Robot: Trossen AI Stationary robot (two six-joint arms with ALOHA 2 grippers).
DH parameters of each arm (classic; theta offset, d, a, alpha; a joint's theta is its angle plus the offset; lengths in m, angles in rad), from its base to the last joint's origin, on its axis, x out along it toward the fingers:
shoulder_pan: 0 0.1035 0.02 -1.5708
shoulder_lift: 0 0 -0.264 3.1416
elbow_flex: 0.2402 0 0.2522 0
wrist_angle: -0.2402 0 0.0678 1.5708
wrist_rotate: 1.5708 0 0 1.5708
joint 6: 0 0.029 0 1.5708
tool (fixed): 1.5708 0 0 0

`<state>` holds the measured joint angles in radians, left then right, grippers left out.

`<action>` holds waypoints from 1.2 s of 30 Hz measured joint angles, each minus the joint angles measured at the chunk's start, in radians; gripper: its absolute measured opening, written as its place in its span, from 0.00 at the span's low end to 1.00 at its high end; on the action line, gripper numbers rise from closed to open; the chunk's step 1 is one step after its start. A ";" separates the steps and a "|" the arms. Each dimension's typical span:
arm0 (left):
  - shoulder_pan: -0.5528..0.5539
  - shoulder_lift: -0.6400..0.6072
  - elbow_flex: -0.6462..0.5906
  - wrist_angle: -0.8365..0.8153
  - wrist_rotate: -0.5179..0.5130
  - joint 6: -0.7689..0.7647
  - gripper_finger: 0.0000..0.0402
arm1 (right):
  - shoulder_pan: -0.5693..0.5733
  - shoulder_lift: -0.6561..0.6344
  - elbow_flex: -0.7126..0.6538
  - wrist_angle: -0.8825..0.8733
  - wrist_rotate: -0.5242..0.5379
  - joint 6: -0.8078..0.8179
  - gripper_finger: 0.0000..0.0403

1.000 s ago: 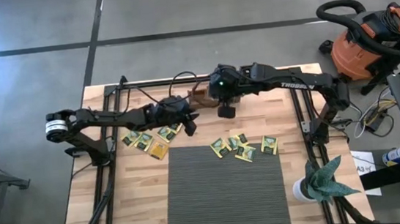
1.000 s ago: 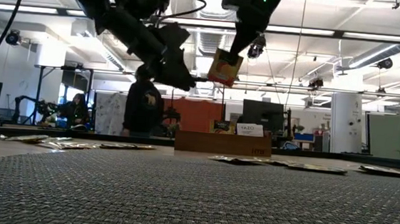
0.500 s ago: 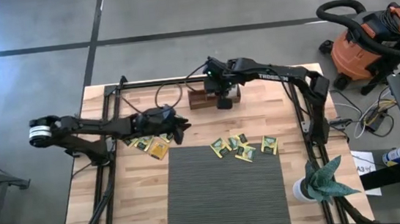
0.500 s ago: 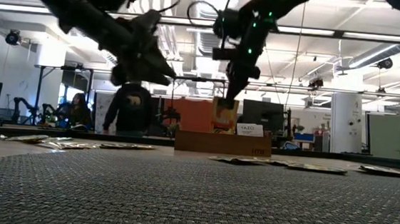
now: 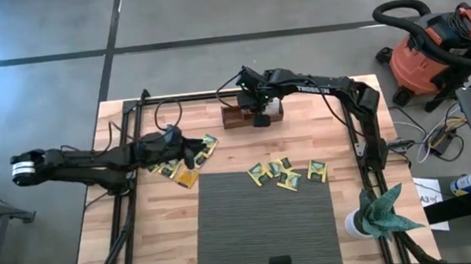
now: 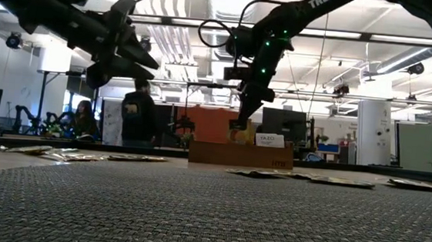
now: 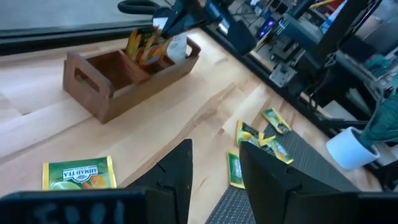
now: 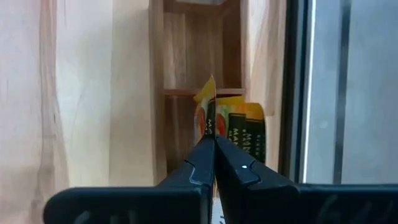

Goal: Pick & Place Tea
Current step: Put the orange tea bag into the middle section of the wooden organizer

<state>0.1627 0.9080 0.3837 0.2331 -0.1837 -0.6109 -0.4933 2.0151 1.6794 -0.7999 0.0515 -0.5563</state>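
The brown wooden tray (image 5: pixel 236 116) stands at the table's far middle. My right gripper (image 5: pixel 259 119) hangs over its right end, shut on an orange tea sachet (image 8: pixel 209 99) that shows edge-on. Another orange-yellow sachet (image 8: pixel 247 134) stands in the same compartment. My left gripper (image 5: pixel 192 153) is open with nothing between its fingers. It hovers over the left group of yellow-green sachets (image 5: pixel 177 170), which lie flat on the wood. A second group of sachets (image 5: pixel 287 173) lies at the mat's far edge. My right gripper pinches the orange sachet's top edge (image 8: pixel 211 127) between its two fingertips. The fingers come steeply from above, pointing down. The sachet hangs upright below them, down into the tray (image 6: pixel 240 155). Whether its lower edge rests on the tray floor cannot be told.
A grey ribbed mat (image 5: pixel 266 224) covers the table's near middle. A potted plant in a white cup (image 5: pixel 374 216) stands at the near right. Black frame rails (image 5: pixel 132 185) run along both sides of the table. People stand in the room beyond the table (image 6: pixel 138 115).
My right gripper has carried the orange sachet toward the far edge and down, from well above the tray to its right compartment. My left gripper has drawn back toward the table's left edge, staying above the left sachets.
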 joint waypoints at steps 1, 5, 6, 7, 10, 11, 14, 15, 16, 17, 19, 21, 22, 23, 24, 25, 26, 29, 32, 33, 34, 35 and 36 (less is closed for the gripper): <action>0.000 -0.012 -0.005 0.000 0.000 0.000 0.31 | -0.004 0.000 0.000 -0.004 0.000 -0.001 0.02; 0.000 -0.037 -0.018 -0.002 -0.005 0.000 0.31 | -0.016 0.009 -0.001 -0.004 0.000 0.006 0.02; 0.000 -0.040 -0.020 -0.005 -0.006 0.000 0.31 | -0.017 0.015 -0.002 -0.005 0.002 0.011 0.02; 0.000 -0.041 -0.020 -0.004 -0.009 0.000 0.31 | -0.017 0.023 -0.003 -0.005 0.002 0.019 0.02; 0.000 -0.045 -0.022 -0.005 -0.014 0.000 0.31 | -0.015 0.038 -0.004 -0.004 0.001 0.024 0.03; 0.000 -0.045 -0.022 -0.002 -0.015 0.000 0.31 | -0.014 0.042 -0.004 -0.001 0.001 0.029 0.04; 0.000 -0.048 -0.022 -0.004 -0.016 0.000 0.31 | -0.015 0.051 -0.004 -0.002 0.016 0.039 0.09; 0.000 -0.048 -0.022 -0.004 -0.016 -0.001 0.31 | -0.015 0.051 -0.004 -0.002 0.028 0.040 0.11; 0.000 -0.049 -0.023 -0.005 -0.016 -0.004 0.31 | -0.015 0.050 -0.004 -0.002 0.042 0.040 0.14; 0.000 -0.049 -0.023 -0.005 -0.016 -0.009 0.31 | -0.015 0.043 -0.004 -0.002 0.056 0.040 0.16; 0.000 -0.049 -0.023 -0.008 -0.016 -0.013 0.31 | -0.013 0.029 -0.004 0.000 0.083 0.040 0.21; 0.000 -0.049 -0.023 -0.014 -0.016 -0.013 0.31 | -0.013 0.013 -0.004 0.000 0.099 0.040 0.25; 0.000 -0.049 -0.023 -0.016 -0.016 -0.013 0.31 | -0.013 0.005 -0.004 -0.002 0.104 0.040 0.27; 0.000 -0.049 -0.023 -0.016 -0.016 -0.013 0.31 | -0.013 -0.003 -0.004 -0.003 0.105 0.041 0.28; 0.000 -0.049 -0.023 -0.017 -0.016 -0.013 0.31 | -0.013 -0.014 -0.003 -0.003 0.106 0.041 0.29; 0.000 -0.049 -0.023 -0.017 -0.016 -0.013 0.31 | -0.012 -0.025 -0.003 -0.004 0.107 0.046 0.31; 0.000 -0.049 -0.023 -0.017 -0.016 -0.013 0.31 | -0.010 -0.037 -0.003 -0.004 0.109 0.057 0.31; 0.000 -0.049 -0.023 -0.018 -0.016 -0.014 0.31 | -0.005 -0.082 -0.003 -0.006 0.104 0.133 0.33; 0.000 -0.049 -0.019 -0.065 -0.004 -0.016 0.31 | 0.005 -0.127 -0.003 -0.017 0.034 0.230 0.32; 0.000 -0.049 -0.012 -0.109 0.006 -0.018 0.31 | 0.011 -0.139 -0.003 -0.020 -0.006 0.263 0.32; 0.000 -0.049 -0.004 -0.162 0.011 -0.025 0.31 | 0.015 -0.151 -0.003 -0.028 -0.048 0.297 0.31; 0.000 -0.049 0.005 -0.225 0.013 -0.039 0.31 | 0.021 -0.157 -0.003 -0.043 -0.086 0.332 0.31; 0.000 -0.049 0.016 -0.297 0.014 -0.055 0.31 | 0.030 -0.159 -0.003 -0.057 -0.117 0.367 0.31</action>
<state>0.1623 0.8585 0.3996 -0.0641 -0.1697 -0.6660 -0.4633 1.8557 1.6768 -0.8568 -0.0652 -0.1893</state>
